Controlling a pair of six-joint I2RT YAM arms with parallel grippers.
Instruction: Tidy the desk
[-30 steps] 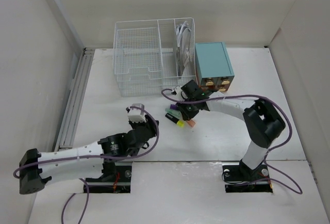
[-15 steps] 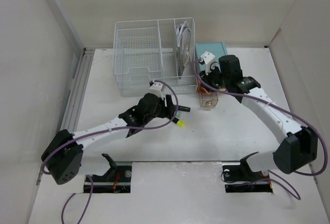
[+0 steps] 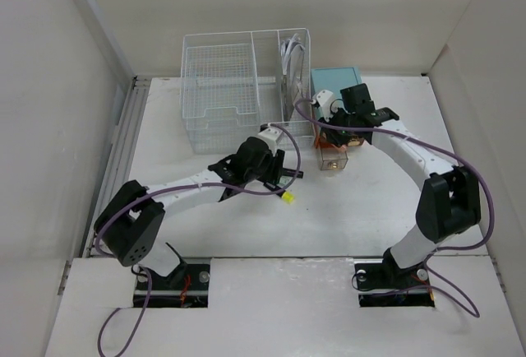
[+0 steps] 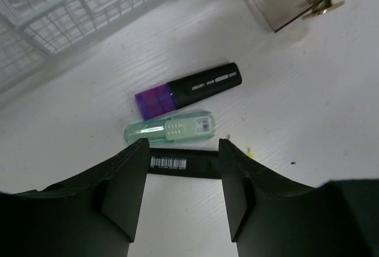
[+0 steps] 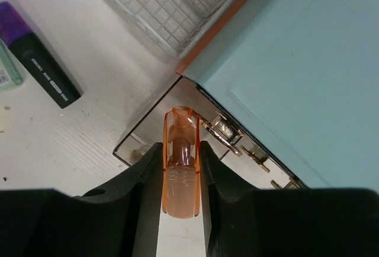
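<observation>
The desk [image 3: 386, 217] spreads white under both my arms, bare toward the near edge and cluttered toward the back. About its middle lie three markers close together: a purple marker [image 4: 189, 90], a green marker [image 4: 170, 128] just beside it, and a black marker [image 4: 177, 163] with a barcode label (its yellow tip shows in the top view). Behind them stands the basket [image 3: 238, 85]. To the basket's right is the box [image 3: 341, 85], with one drawer [image 3: 333, 159] pulled out over the desk.

My right gripper [image 5: 180, 150] is clamped on an orange marker [image 5: 179, 168], which points at the open drawer. The step in hand, as I judge it, is putting that marker away. Next I should spread the fingers.

My left gripper [image 4: 182, 150] hangs over the black marker with its fingers apart, holding nothing. The marker runs across the gap, from one finger toward the other, so I would likely need to turn the wrist before closing. I'd also want to come down carefully, since the green marker sits just beside it.
</observation>
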